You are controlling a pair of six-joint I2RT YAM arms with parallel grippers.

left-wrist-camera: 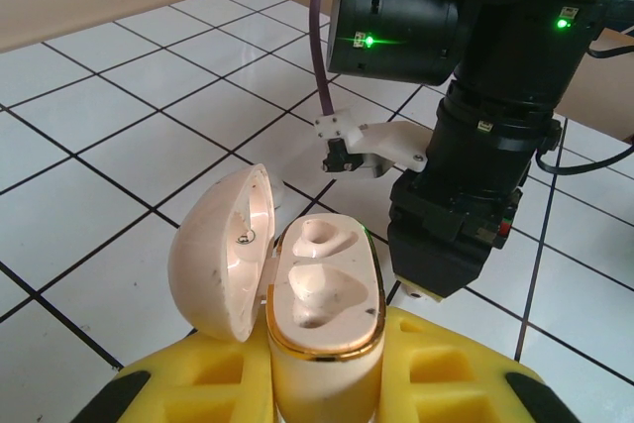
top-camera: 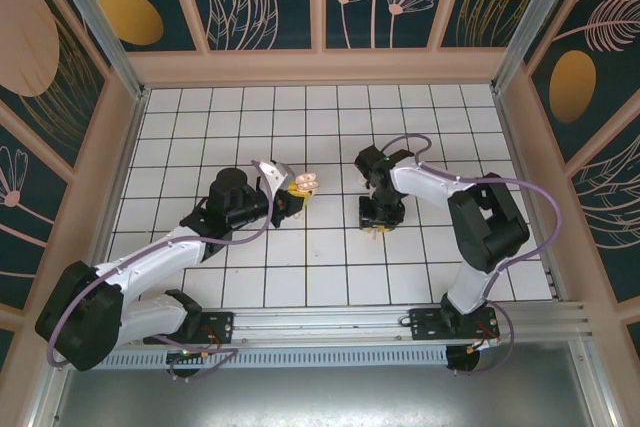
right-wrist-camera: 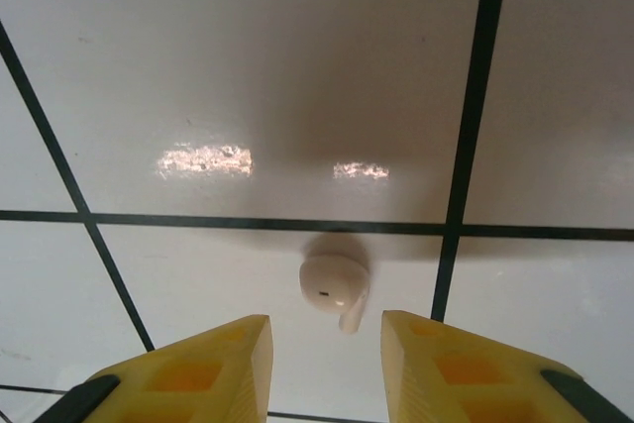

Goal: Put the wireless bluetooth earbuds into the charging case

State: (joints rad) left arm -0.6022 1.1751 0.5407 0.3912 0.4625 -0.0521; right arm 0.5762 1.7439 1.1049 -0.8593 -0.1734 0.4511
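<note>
Tiled table [right-wrist-camera: 248, 66], right gripper [right-wrist-camera: 325, 322] spread above earbud [right-wrist-camera: 333, 282]

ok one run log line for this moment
left hand: shut on pinkish-beige rounded plastic charging case, lid open, wells empty | right hand: open over small white earbud on tile, not gripped

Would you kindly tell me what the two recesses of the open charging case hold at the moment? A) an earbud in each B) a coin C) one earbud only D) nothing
D: in the left wrist view both recesses of the charging case are bare, and an earbud lies out on a white tile.
</note>
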